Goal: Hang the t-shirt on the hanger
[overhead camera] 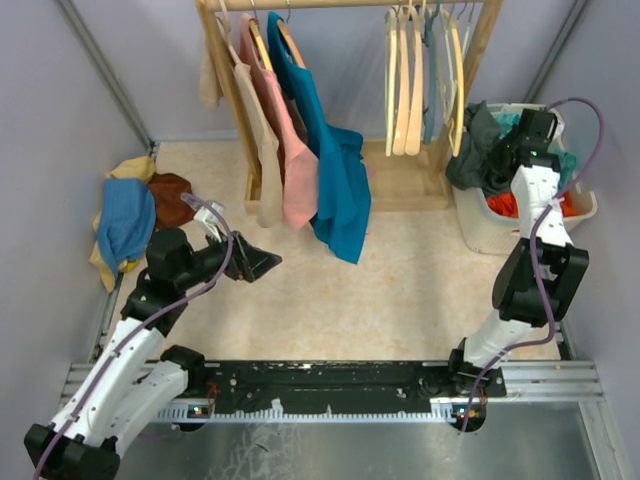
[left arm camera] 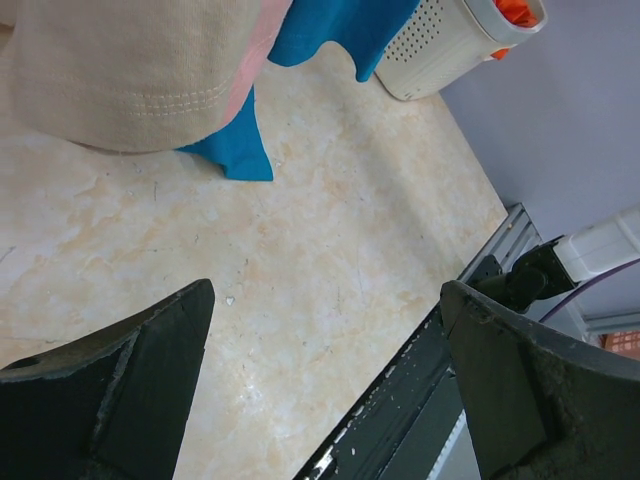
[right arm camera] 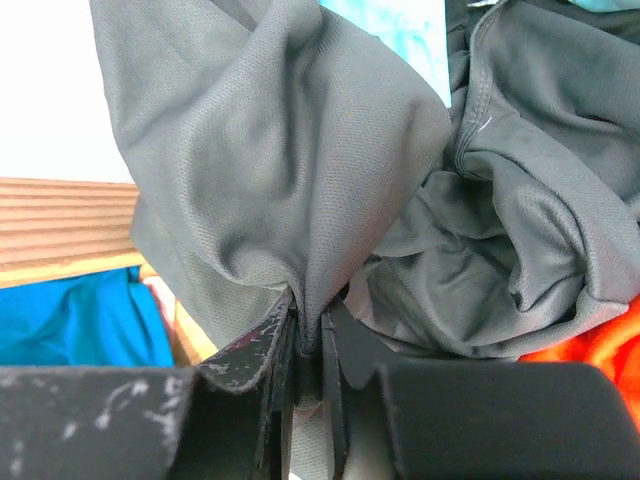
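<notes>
The charcoal-grey t-shirt (overhead camera: 472, 150) hangs bunched over the left rim of the white laundry basket (overhead camera: 480, 228) at the right. In the right wrist view its grey fabric (right arm camera: 300, 170) fills the frame. My right gripper (right arm camera: 310, 325) is shut on a fold of it; in the top view this gripper (overhead camera: 508, 150) sits over the basket. Several pale wooden hangers (overhead camera: 405, 80) hang empty on the right part of the rack. My left gripper (overhead camera: 268, 262) is open and empty over the floor at the left; its fingers (left arm camera: 140, 380) are wide apart.
The wooden rack (overhead camera: 350, 5) holds beige, pink (overhead camera: 295, 160) and teal (overhead camera: 335, 170) garments at its left. A heap of blue, brown and yellow clothes (overhead camera: 130, 215) lies at the left wall. Orange cloth (right arm camera: 600, 360) lies in the basket.
</notes>
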Robot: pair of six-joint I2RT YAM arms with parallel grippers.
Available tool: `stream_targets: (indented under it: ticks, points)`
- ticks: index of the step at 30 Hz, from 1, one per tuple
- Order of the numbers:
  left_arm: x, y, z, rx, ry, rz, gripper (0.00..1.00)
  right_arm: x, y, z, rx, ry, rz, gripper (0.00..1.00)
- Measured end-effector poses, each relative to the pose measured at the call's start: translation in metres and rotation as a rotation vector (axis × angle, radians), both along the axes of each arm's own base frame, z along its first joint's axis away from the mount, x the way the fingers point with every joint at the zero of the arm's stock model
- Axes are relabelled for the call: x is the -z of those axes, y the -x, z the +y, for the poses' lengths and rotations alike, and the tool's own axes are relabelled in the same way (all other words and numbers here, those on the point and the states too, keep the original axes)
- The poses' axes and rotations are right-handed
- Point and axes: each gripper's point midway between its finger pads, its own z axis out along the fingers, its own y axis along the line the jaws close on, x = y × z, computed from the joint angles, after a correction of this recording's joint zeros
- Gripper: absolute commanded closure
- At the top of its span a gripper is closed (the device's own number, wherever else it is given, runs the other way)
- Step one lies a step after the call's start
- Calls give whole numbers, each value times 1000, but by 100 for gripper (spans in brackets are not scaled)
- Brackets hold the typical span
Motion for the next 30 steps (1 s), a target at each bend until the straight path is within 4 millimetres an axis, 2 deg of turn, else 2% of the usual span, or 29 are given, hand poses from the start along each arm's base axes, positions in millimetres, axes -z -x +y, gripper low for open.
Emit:
stream_targets:
  ticks: [2,5,7,10,15,19,24,30]
  points:
    - [-3,0,1,-2,-8,-8,0,-6,-1,0,2,1,-18,100]
    - [-8,0,2,-7,-15,-15,0,-24,3,1,3,11,-61,100]
    - [-11,1,3,-11,-16,-18,0,-43,11,3,3,22,-103,100]
    - [-19,2,5,-19,-18,-30,0,-86,32,8,1,46,-196,100]
    - [-36,4,8,-30,-18,-58,0,-171,80,23,-12,90,-386,100]
    - [-50,6,10,-34,-10,-86,0,-230,118,37,-42,117,-512,100]
    - [-61,10,12,-36,-6,-102,0,-280,163,59,-101,128,-609,100]
    - [-73,17,16,-46,-4,-122,0,-323,216,84,-171,143,-682,100]
